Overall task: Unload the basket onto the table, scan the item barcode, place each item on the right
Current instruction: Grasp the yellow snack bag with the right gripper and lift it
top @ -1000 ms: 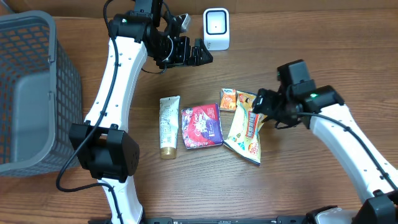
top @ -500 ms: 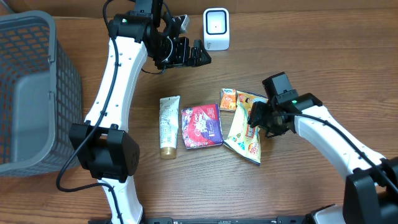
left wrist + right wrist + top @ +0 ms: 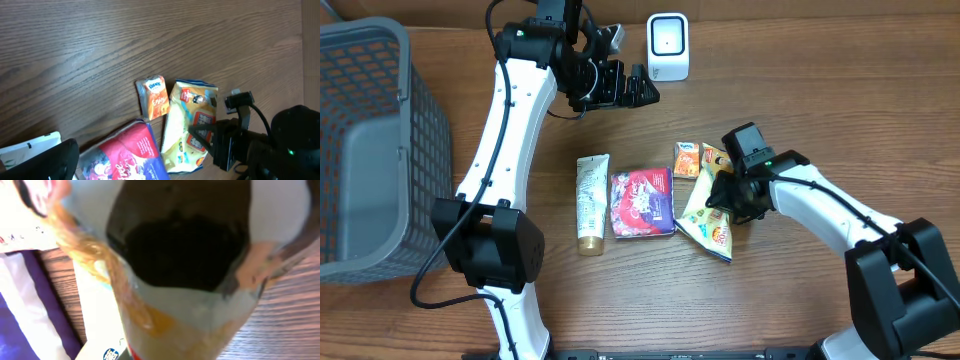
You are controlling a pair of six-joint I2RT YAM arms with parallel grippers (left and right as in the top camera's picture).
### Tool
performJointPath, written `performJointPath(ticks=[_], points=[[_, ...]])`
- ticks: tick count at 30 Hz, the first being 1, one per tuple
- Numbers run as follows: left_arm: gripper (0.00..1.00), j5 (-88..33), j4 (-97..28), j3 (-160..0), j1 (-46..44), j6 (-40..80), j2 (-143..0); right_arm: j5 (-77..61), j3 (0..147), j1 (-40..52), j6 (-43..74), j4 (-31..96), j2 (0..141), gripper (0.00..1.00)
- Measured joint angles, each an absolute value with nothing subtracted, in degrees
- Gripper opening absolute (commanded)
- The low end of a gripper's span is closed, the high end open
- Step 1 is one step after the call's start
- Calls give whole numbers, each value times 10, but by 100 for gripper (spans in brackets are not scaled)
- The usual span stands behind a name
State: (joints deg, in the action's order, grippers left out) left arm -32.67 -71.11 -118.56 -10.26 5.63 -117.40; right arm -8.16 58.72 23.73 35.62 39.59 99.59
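Standing by the table (image 3: 840,90), I see the right gripper (image 3: 718,196) down at the right edge of the yellow snack pouch (image 3: 708,218). Its jaws are pinched tight on the pouch's right side. The pouch lies flat on the wood, lengthwise away from me and slightly askew, in the middle of the table to the right of the other goods. In the right wrist view the pouch (image 3: 150,315) fills nearly everything. It is blurred and very close, with a strip of wood grain at the right.

Just beside the pouch's upper left corner is a small orange carton (image 3: 686,160). Left of the pouch is a red and purple packet (image 3: 642,203), its edge close against the pouch. Further left, a little apart, lies a white tube (image 3: 591,203) with its cap toward the near edge.

A grey mesh basket (image 3: 420,120) stands at the far left, well apart from the goods. Its mesh walls and pale floor are what I can make out of it.

The left gripper (image 3: 648,88) is at the back of the table with its jaws spread wide and nothing between them. It points down toward the goods, with the white scanner (image 3: 667,47) standing just beyond it. Its wrist view looks down on the carton (image 3: 154,97), the pouch (image 3: 187,125) and the packet (image 3: 125,152).
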Motion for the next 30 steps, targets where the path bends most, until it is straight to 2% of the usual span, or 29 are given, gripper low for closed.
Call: performJointPath(ticks=[5,15,20,30], points=[[100,-303,-725,-1186,-103,56,-1174,-141,588,236,347,417,996,4],[100,-275,-729,-1186,-100,56,-1174,-614,626,156,324,508,980,4],[100,-275,-734,-1186,-100,60,-1174,-714,631,131,454,497,974,4],[100,-276,-755,-1186,-100,83,-1174,-761,631,101,716,465,1031,4]])
